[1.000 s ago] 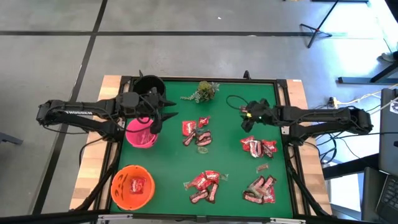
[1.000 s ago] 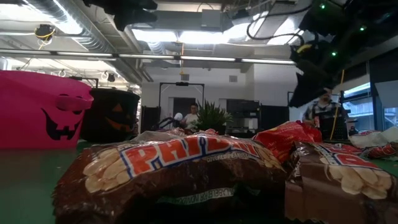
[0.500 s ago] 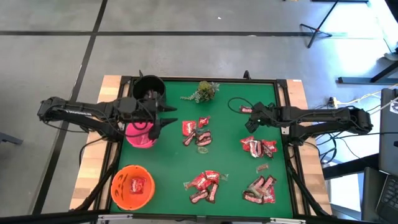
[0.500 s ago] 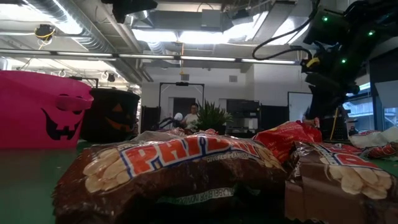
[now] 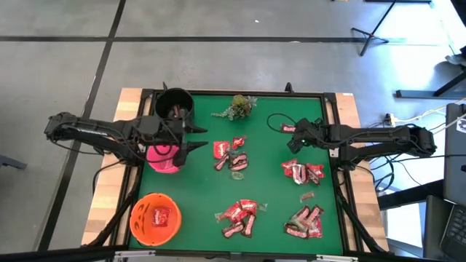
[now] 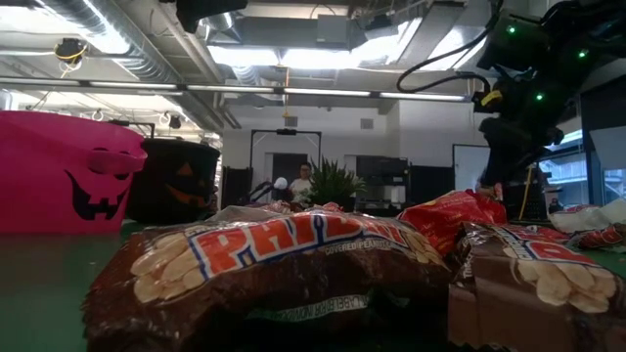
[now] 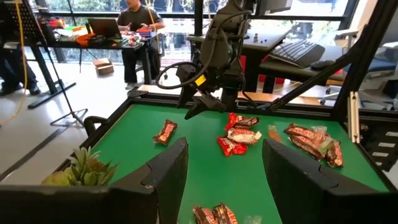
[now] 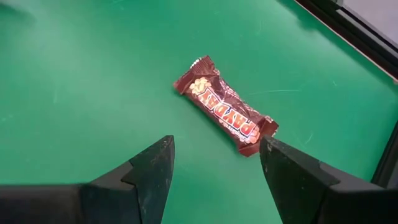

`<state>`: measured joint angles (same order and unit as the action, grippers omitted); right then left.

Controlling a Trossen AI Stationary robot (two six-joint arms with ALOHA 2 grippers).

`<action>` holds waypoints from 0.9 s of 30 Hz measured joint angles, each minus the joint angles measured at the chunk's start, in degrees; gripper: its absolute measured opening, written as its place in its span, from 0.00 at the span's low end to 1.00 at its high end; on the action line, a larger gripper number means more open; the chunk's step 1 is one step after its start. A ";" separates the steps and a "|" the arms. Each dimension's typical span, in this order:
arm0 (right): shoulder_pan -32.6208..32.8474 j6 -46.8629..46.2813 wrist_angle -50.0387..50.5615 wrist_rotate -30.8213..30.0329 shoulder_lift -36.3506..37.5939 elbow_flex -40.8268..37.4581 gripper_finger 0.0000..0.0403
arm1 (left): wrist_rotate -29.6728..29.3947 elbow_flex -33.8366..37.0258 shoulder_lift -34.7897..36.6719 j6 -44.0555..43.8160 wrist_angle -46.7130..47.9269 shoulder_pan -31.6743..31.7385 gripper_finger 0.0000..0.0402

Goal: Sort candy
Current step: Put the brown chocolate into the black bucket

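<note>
Candy lies on the green mat in several heaps of red packets and brown bars: mid-table [image 5: 230,154], right [image 5: 302,172], near middle [image 5: 240,216] and near right [image 5: 306,222]. One red packet lies in the orange bowl [image 5: 138,231]. My left gripper [image 5: 196,137] is open and empty, level, at the right rim of the pink bowl [image 5: 162,161]. My right gripper [image 5: 290,140] is open and empty above a single brown bar [image 8: 225,115], which lies flat on the mat; the bar also shows in the left wrist view [image 7: 165,132].
A black bowl [image 5: 175,104] stands at the far left and a green sprig [image 5: 237,106] at the far middle. A black cable [image 5: 275,118] loops by the right arm. A raised dark frame [image 5: 331,109] rims the mat. People sit in the room beyond [image 7: 134,18].
My left gripper has shifted a little toward the near side at the pink bowl's right rim; its fingers still point toward the table's right. My right gripper has shifted a little toward the table's right edge. No candy has moved.
</note>
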<state>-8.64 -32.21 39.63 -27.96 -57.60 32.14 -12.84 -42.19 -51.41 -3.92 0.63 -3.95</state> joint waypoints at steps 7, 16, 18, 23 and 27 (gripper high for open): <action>0.00 0.09 -0.40 -0.01 0.00 0.00 0.58 | -0.21 0.02 -0.03 0.02 -0.02 0.02 0.48; -3.54 2.57 -12.68 2.11 -0.02 -8.33 0.58 | -0.21 0.02 -0.03 -0.03 0.29 0.02 0.48; -6.16 2.70 -14.26 2.27 -0.02 -10.48 0.58 | -0.21 0.02 -0.03 -0.03 0.23 0.02 0.48; -12.77 4.24 -17.76 3.21 -0.02 -12.62 0.58 | -0.35 0.02 -0.03 -0.05 0.17 0.02 0.48; -18.33 7.51 -22.57 7.63 -0.02 -12.90 0.58 | -2.65 0.02 -0.03 -0.03 0.12 0.02 0.48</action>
<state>-26.98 -24.69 17.06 -20.33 -57.63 19.25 -15.49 -42.17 -51.44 -3.95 0.75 -3.92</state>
